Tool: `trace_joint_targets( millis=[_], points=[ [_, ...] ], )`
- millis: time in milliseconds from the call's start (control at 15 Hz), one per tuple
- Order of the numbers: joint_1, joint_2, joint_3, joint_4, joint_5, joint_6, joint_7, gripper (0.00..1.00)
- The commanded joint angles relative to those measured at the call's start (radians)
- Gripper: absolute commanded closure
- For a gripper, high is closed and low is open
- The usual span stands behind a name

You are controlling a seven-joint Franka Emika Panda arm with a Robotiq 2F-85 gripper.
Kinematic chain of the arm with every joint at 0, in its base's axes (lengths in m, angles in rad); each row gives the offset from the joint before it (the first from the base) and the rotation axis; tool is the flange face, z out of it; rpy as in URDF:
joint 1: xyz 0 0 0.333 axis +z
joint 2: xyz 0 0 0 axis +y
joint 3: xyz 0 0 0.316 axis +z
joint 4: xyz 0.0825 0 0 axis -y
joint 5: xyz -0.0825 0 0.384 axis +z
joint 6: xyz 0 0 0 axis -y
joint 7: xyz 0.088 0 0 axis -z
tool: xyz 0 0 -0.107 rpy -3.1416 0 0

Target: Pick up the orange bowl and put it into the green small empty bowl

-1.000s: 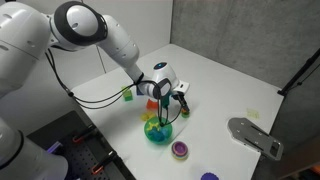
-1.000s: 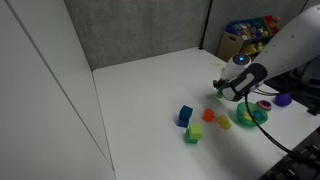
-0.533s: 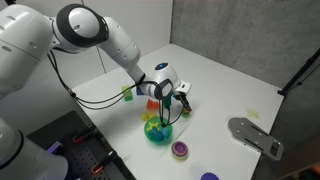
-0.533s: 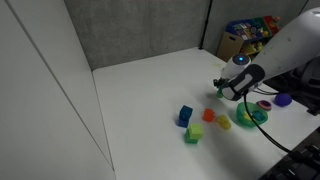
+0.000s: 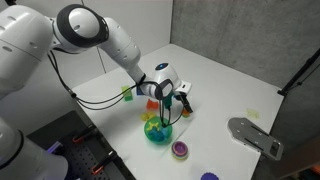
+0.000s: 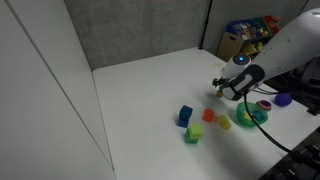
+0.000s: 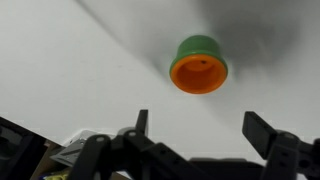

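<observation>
Clear of orange bowl (image 7: 199, 73) nested in green bowl (image 7: 197, 44), jaws wide apart, empty.

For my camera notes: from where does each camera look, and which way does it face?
An exterior view: beside the robot's base, facing across the white table; whole white arm, gripper.
An exterior view: at another table edge, facing the table; only forearm, gripper.
Wrist view: faces down; open gripper, small round orange bowl atop small light-green bowl.
Both exterior views share the large teal-green bowl.
</observation>
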Motion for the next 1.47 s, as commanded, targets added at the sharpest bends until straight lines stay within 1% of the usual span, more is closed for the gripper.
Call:
trace_joint_targets(
  millis=[0,400,800,1200,1400],
  points=[
    [0.016,-0.015,-0.012,-0.005,0.024,-0.011,-0.012,0.0],
    [-0.005,-0.124,0.04,-0.042,-0.014,-0.154,-0.064,0.0],
    [-0.015,-0.307,0.083,-0.115,-0.06,-0.293,-0.1,0.0],
    [-0.038,-0.527,0.135,-0.268,-0.159,-0.432,-0.105,0.0],
    [-0.068,-0.651,0.174,-0.358,-0.215,-0.489,-0.113,0.0]
  ],
)
